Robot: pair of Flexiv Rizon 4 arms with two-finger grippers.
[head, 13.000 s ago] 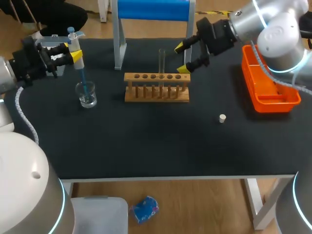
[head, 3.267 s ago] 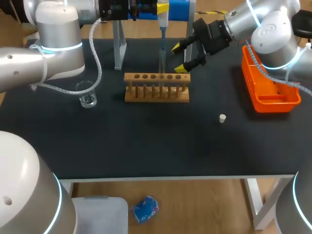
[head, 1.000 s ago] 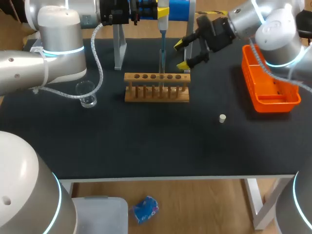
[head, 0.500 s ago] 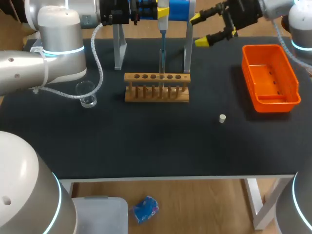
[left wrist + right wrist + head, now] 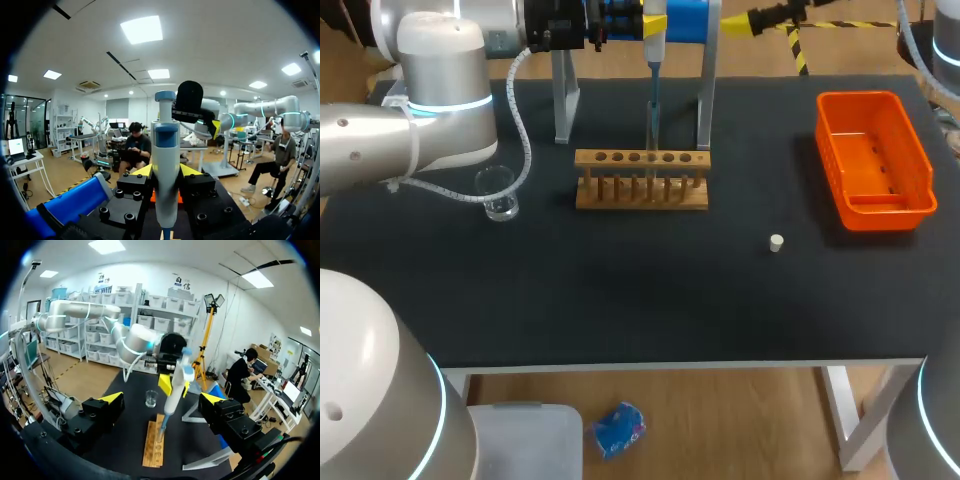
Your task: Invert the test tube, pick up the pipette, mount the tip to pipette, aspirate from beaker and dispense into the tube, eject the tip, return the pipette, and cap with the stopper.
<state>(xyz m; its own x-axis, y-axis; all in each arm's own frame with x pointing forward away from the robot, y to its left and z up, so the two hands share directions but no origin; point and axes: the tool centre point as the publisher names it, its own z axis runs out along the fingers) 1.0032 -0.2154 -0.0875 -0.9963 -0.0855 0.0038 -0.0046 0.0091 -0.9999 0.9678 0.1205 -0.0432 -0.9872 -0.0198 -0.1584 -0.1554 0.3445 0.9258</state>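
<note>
The right gripper (image 5: 766, 13) is mostly cut off overhead: one yellow-tipped finger (image 5: 760, 18) shows, and its partner is out of frame. The pipette (image 5: 653, 48) loses its plunger end there too, just above the left gripper (image 5: 652, 20). In the left wrist view the pipette's body stands between the two yellow fingertips (image 5: 142, 170), and its lower end runs out of frame below the jaws. Whether the test tube (image 5: 651, 125) under those jaws holds liquid is too fine to tell.

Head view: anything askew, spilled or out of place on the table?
Nothing stands out. Rack sits square, beaker upright, no spill visible, stopper loose on the table, pipette upright in the left gripper.
</note>
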